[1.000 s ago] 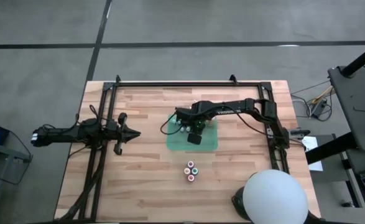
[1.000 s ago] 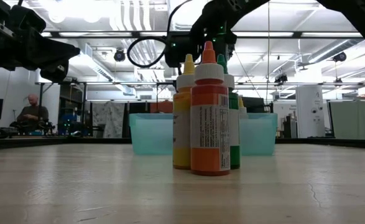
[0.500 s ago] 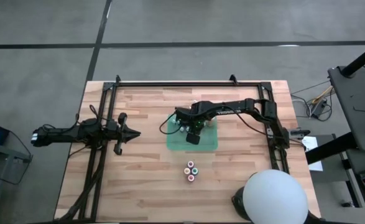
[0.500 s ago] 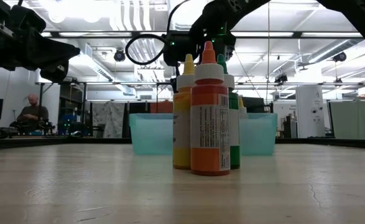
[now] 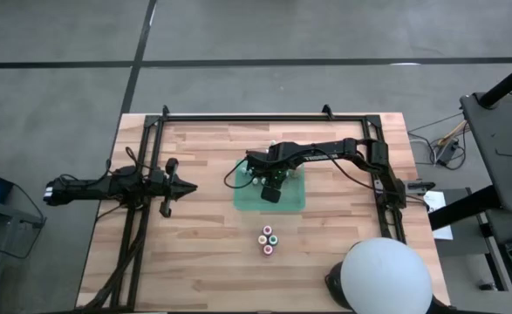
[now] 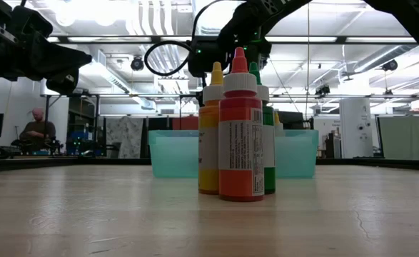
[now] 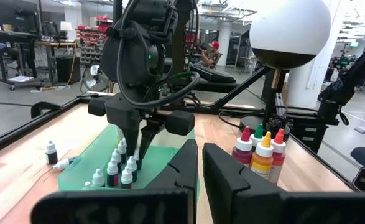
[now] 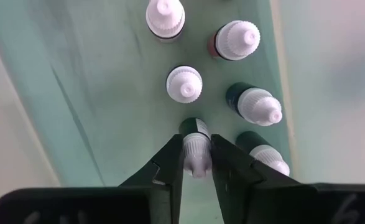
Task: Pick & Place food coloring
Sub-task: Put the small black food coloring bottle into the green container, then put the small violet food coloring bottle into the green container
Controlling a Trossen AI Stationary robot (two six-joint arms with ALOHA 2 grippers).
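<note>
Right pincer (image 8: 198,163) clamped on white-capped dropper bottle (image 8: 195,149), bottle body visible beyond fingers, upright, cap toward wrist, left pincer (image 7: 201,177) closed.

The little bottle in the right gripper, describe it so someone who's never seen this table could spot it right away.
Find the green bin at the middle of the wooden table, where small white-capped bottles stand in a cluster. The right gripper points straight down over them. The one meant is the little bottle whose white cap sits between its two dark fingers; its neighbours stand free.
</note>
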